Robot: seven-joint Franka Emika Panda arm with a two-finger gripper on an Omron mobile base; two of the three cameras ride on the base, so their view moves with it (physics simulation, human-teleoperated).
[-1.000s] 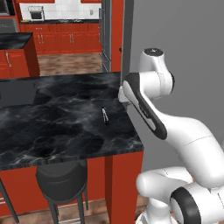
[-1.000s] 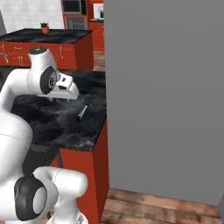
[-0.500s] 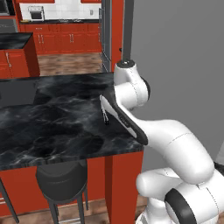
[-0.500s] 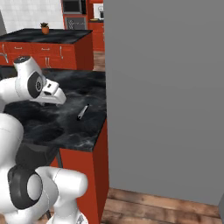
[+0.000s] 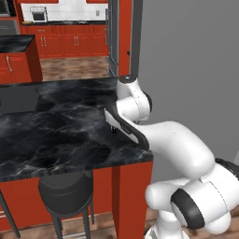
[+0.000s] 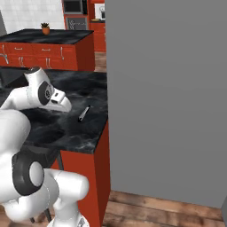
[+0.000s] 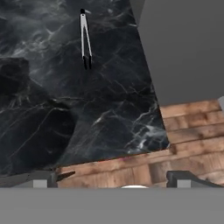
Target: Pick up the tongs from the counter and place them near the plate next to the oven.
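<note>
**A:** Tongs [image 7: 85,39] first, please: where do they lie?

**B:** They lie flat on the counter [image 6: 66,133], on the glossy black stone with white veins. In the right base view the tongs [image 6: 84,113] are a thin dark grey piece near the right edge of the counter, close to the big grey wall [image 6: 168,97]. In the hand view I can see the two slim arms. They are joined at the far end and run close together toward the near end, where the tips are dark.

**A:** And the gripper, is it holding them?

**B:** No. The gripper [image 7: 116,178] stands wide open and holds nothing. In the hand view its two finger tips are at the bottom, well apart from each other. The tongs are far up in that picture, well apart from the finger tips. Under the finger tips I see the near edge of the counter and the wooden floor [image 7: 192,127].

**A:** Where is the arm?

**B:** In the left base view the white arm [image 5: 163,140] bends over the near right corner of the counter. In the right base view its hand end is to the left of the tongs, near them but not touching.

**A:** Anything else around?

**B:** A black stool [image 5: 65,193] stands under the counter, in front of the red panels. Far behind there are red cabinets [image 5: 70,44], and a small potted plant [image 6: 45,28] on another black counter.
</note>
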